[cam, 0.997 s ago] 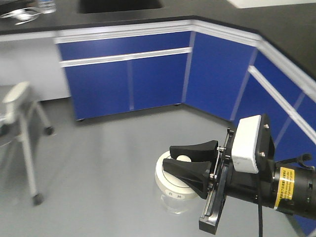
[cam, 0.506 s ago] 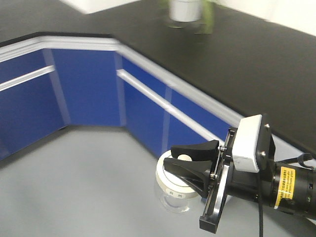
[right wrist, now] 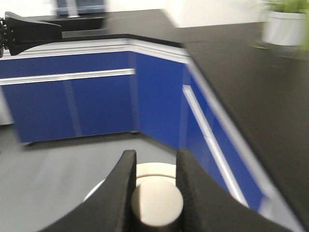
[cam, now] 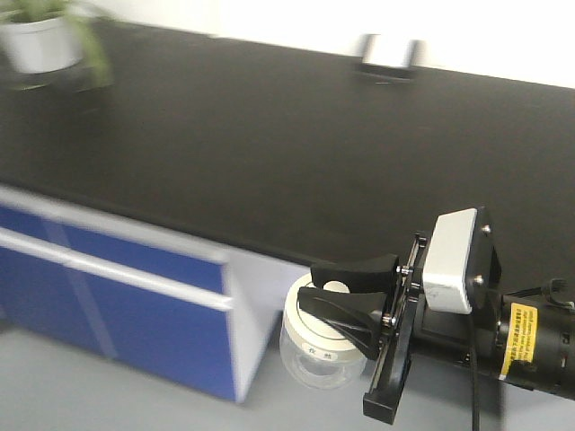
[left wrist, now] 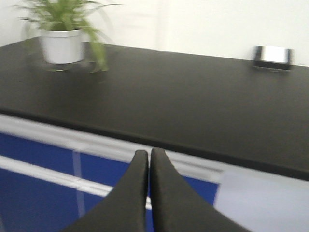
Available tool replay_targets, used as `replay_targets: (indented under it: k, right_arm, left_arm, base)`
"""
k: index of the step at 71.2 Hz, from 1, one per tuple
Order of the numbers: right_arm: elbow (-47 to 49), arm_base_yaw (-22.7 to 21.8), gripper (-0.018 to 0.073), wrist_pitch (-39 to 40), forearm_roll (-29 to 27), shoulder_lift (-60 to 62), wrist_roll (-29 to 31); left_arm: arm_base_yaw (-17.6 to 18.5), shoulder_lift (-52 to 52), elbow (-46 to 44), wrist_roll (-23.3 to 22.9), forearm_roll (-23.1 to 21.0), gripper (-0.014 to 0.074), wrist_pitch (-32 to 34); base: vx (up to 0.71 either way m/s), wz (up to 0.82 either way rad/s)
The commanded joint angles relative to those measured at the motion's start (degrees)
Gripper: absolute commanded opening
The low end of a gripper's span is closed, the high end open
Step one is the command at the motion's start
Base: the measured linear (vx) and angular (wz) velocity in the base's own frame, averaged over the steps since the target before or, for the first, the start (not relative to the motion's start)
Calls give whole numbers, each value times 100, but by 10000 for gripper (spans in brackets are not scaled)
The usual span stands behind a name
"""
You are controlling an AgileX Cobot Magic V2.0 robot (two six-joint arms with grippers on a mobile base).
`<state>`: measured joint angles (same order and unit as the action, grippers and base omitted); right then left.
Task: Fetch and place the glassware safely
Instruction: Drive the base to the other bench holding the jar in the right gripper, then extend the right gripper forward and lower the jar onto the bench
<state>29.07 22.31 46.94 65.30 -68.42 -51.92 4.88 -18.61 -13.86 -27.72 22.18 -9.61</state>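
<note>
Front view first: the right pincer [cam: 314, 282] has the glass jar [cam: 316, 373]. Its two black fingers [cam: 359, 268] are clamped on the knob [cam: 335, 287] at the centre of the off-white lid [cam: 310, 337], one finger above it and one below. The jar hangs from that grip with its clear rounded body off every surface, and small dark marks show on the lid's rim. In the picture it sits just under the front edge of the black table [cam: 269, 153], with the blue cabinets [cam: 117, 296] to its left and the grey floor [cam: 81, 395] below. A white wrist camera [cam: 452, 262] rides on the arm, and there's a yellow label [cam: 519, 352] on the barrel behind it.

The right wrist view shows the same hold from behind the right pincer [right wrist: 156, 157]. The fingers [right wrist: 120, 193] press the knob [right wrist: 157, 205] from both sides, and the lid [right wrist: 155, 171] spreads wide beyond them. Blue cabinets [right wrist: 96, 101] run round a corner ahead, under the black table [right wrist: 251, 87].

Now the left wrist view: the left pincer [left wrist: 148, 154] is closed on nothing, with its tips pressed together and pointing at the table [left wrist: 169, 96]. A potted plant [left wrist: 60, 43] stands at the table's back left. A small black box [left wrist: 273, 55] with a white face sits by the wall at the far right, well apart from the plant. Blue cabinets [left wrist: 38, 145] show below the edge. The background is smeared in every view, so finer detail can't be made out.
</note>
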Motion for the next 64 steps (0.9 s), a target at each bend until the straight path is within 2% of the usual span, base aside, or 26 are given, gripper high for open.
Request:
replay_targets:
  k: [1, 32, 64]
  right_arm:
    - [177, -30, -1, 376, -314, 129, 40]
    - [177, -30, -1, 376, -314, 129, 40]
    - [177, -30, -1, 376, -314, 129, 40]
  left_arm:
    - [-1, -56, -153, -32, -27, -7, 374]
    - [-1, -56, -153, -32, -27, -7, 374]
    - [-1, -56, -153, -32, -27, -7, 374]
  base:
    - [15, -90]
    - [15, -67]
    - [20, -11]
